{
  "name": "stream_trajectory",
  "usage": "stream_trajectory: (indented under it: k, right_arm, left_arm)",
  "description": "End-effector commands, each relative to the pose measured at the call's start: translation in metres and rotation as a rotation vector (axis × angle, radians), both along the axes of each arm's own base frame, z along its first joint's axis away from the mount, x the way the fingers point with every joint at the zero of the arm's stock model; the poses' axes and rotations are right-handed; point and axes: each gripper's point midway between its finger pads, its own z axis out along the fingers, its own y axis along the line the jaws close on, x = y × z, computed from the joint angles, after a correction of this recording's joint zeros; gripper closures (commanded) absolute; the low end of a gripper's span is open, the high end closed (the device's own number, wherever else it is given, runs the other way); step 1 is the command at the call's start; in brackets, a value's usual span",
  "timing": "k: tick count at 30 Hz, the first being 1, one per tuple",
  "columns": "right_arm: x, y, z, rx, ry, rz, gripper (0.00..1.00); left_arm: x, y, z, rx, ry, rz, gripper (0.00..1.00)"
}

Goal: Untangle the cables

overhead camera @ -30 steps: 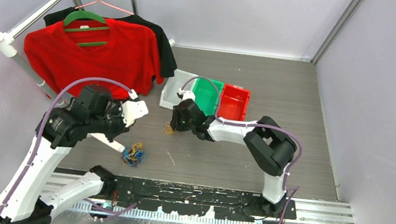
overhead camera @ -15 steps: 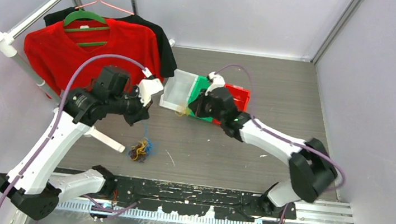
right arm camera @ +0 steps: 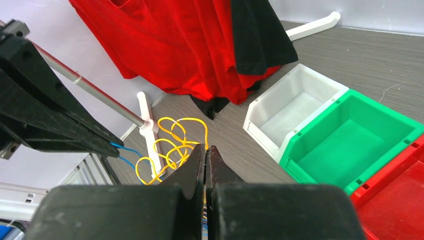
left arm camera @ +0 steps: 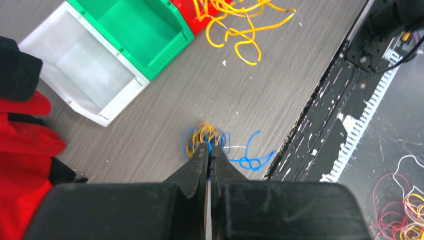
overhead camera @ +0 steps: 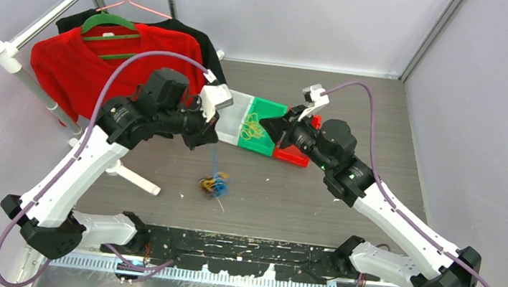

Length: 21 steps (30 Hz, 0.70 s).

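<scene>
The cables are in two parts. A small clump of blue, yellow-orange and dark strands (overhead camera: 214,184) lies on the table near the front edge. My left gripper (overhead camera: 209,140) hangs above it, shut on a blue strand (overhead camera: 214,159) that runs down to the clump; in the left wrist view its tip (left arm camera: 209,146) sits right over the clump (left arm camera: 204,135). My right gripper (overhead camera: 268,128) is shut on a bundle of yellow cables (overhead camera: 253,125), held in the air over the green bin; they loop out left of its tip (right arm camera: 205,148) in the right wrist view (right arm camera: 172,145).
White (overhead camera: 234,116), green (overhead camera: 273,108) and red (overhead camera: 293,157) bins stand side by side mid-table. A red shirt (overhead camera: 82,70) on a green hanger hangs from a rack at the left, with its white foot (overhead camera: 135,179) on the table. A black rail (overhead camera: 239,246) lines the front edge.
My right gripper has lifted the yellow cables off the table and carried them back and right over the bins. My left gripper rose and moved right with the blue strand, dragging the clump right.
</scene>
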Motion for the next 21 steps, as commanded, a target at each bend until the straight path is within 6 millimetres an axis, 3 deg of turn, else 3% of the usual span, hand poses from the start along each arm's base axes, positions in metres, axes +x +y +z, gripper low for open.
stream_trajectory:
  k: [1,4,5,8,11,15,17,21]
  right_arm:
    - [-0.005,-0.009,0.006,-0.024,-0.036,-0.006,0.99]
    - [-0.006,-0.012,0.009,-0.019,-0.044,-0.011,0.99]
    - [-0.006,-0.013,0.009,-0.018,-0.045,-0.012,0.99]
    - [-0.007,-0.012,0.009,-0.015,-0.051,-0.01,0.99]
    - [-0.009,-0.01,0.01,-0.005,-0.054,0.009,0.99]
    - [-0.013,-0.004,0.014,-0.017,-0.059,0.05,0.99]
    - [-0.014,-0.002,0.015,-0.025,-0.062,0.064,0.99]
    - [-0.018,0.0,0.019,-0.018,-0.07,0.093,0.99]
  left_arm:
    - [-0.001,-0.013,0.04,-0.13,-0.078,0.001,1.0]
    - [-0.01,-0.02,0.045,-0.143,-0.062,-0.038,1.0]
    - [-0.015,-0.021,0.038,-0.128,-0.033,-0.051,0.94]
    - [-0.029,-0.019,0.002,-0.059,0.055,-0.087,0.43]
    - [-0.035,-0.014,-0.009,-0.041,0.065,-0.093,0.23]
    - [-0.043,-0.015,0.006,-0.077,0.055,-0.132,0.16]
    - [-0.036,-0.019,0.016,-0.099,0.027,-0.114,0.16]
    - [-0.005,-0.027,0.037,-0.171,-0.015,0.0,0.31]
